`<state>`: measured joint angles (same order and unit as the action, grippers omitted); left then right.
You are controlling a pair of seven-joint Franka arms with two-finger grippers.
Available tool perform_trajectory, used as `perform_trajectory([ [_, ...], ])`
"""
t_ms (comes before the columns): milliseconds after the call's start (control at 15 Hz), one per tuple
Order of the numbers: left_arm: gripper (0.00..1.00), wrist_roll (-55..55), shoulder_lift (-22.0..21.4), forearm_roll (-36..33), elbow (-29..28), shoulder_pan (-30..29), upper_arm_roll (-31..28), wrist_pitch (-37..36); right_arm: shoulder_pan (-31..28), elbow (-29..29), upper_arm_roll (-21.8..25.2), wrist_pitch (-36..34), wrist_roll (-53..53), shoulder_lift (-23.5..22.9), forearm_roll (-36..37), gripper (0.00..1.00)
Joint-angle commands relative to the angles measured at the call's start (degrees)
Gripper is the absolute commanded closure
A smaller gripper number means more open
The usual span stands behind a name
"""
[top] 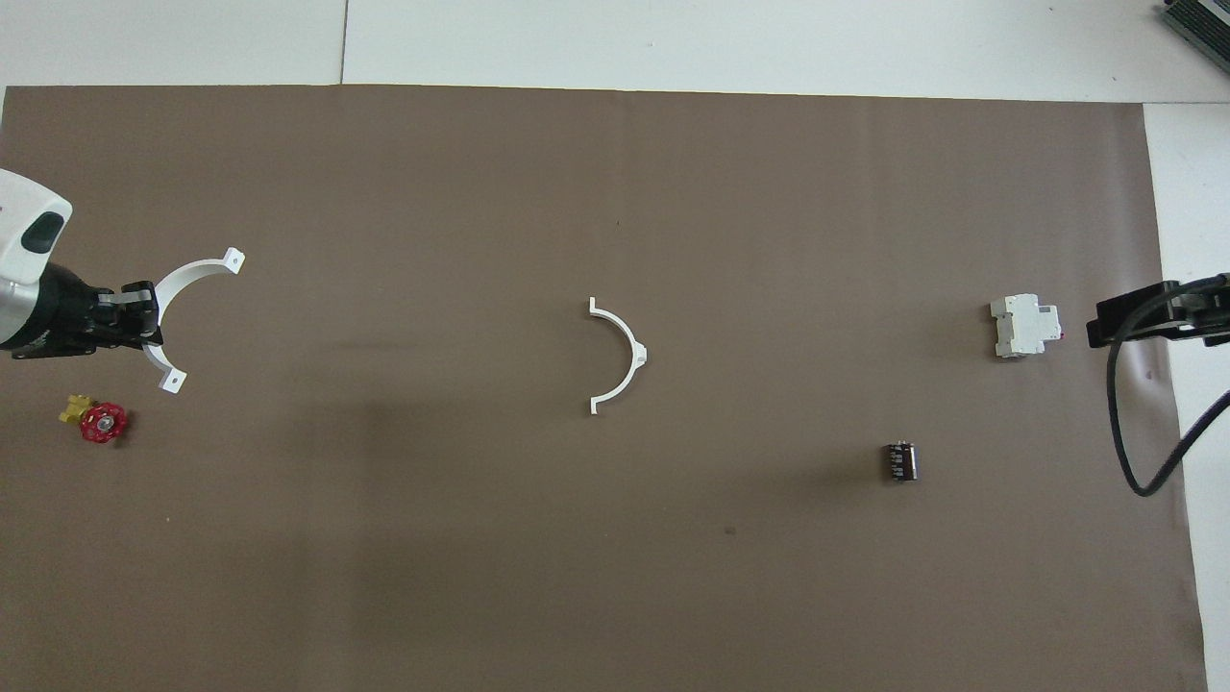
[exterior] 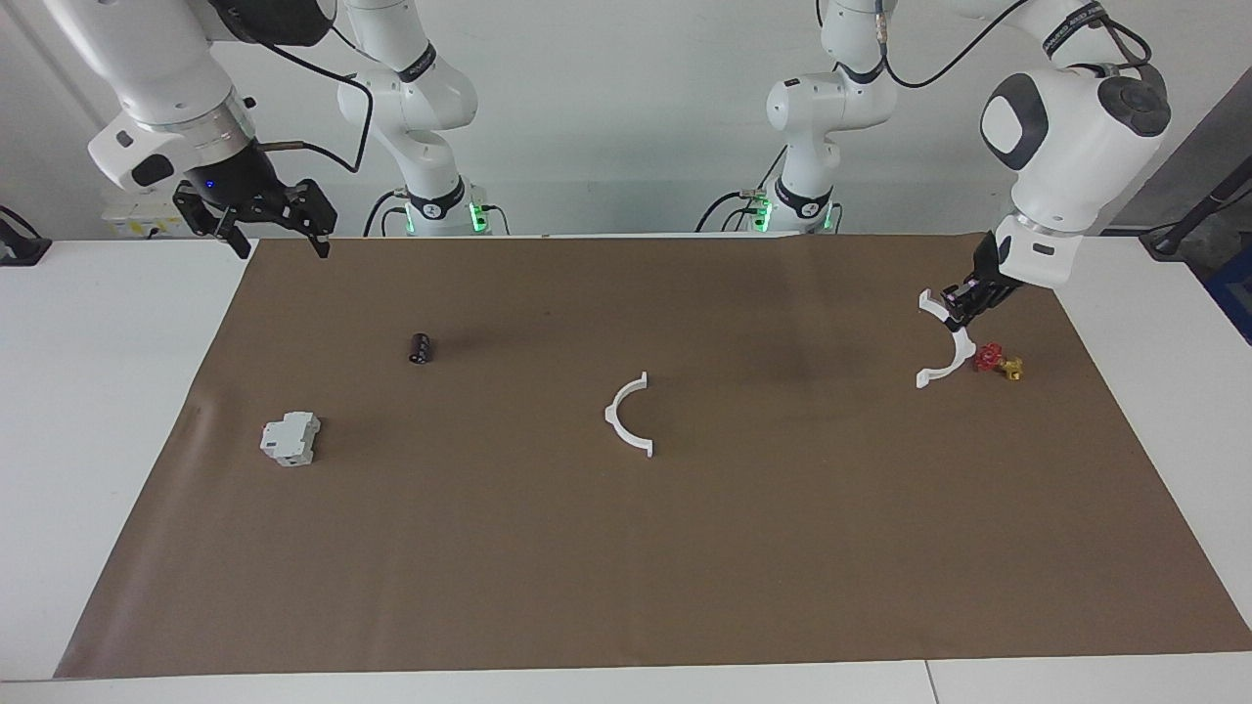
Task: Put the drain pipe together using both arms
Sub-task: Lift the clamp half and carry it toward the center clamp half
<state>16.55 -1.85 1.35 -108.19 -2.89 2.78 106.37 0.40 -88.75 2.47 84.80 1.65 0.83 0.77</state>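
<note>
One white half-ring of the drain pipe [exterior: 626, 416] [top: 627, 356] lies flat at the middle of the brown mat. My left gripper [exterior: 963, 305] [top: 144, 322] is shut on the middle of the other half-ring [exterior: 957, 354] [top: 197, 272]. It holds it over the mat at the left arm's end, beside the red-and-yellow valve. The ring does not touch the mat. My right gripper [exterior: 277, 240] [top: 1103, 332] is open and empty. It hangs raised over the mat's edge at the right arm's end and waits.
A small red-and-yellow valve [exterior: 998, 362] [top: 96, 420] lies on the mat close to the held half-ring. A grey-white boxy block [exterior: 290, 438] [top: 1024, 327] and a small black cylinder [exterior: 421, 347] [top: 900, 461] lie toward the right arm's end.
</note>
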Motion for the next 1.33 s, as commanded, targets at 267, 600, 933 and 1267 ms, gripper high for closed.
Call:
perform_trajectory([
  [267,1.00,19.35,0.09,-1.79,0.26,12.09,-0.32,1.56,-0.13,-0.72,-0.01,0.37,0.02,0.40,-0.16,0.00],
  [600,1.00,39.32,0.01,-4.16,0.26,25.45,-0.41,1.91,-0.13,-0.72,-0.01,0.37,0.02,0.40,-0.16,0.00],
  [933,1.00,44.44,1.58,-5.66,1.05,32.85,-0.32,4.36,-0.13,-0.72,-0.01,0.37,-0.07,0.40,-0.16,0.00],
  [1267,1.00,44.53,5.45,-5.75,-2.01,32.16,-0.23,13.76,-0.13,-0.72,-0.01,0.37,0.02,0.40,-0.16,0.00],
])
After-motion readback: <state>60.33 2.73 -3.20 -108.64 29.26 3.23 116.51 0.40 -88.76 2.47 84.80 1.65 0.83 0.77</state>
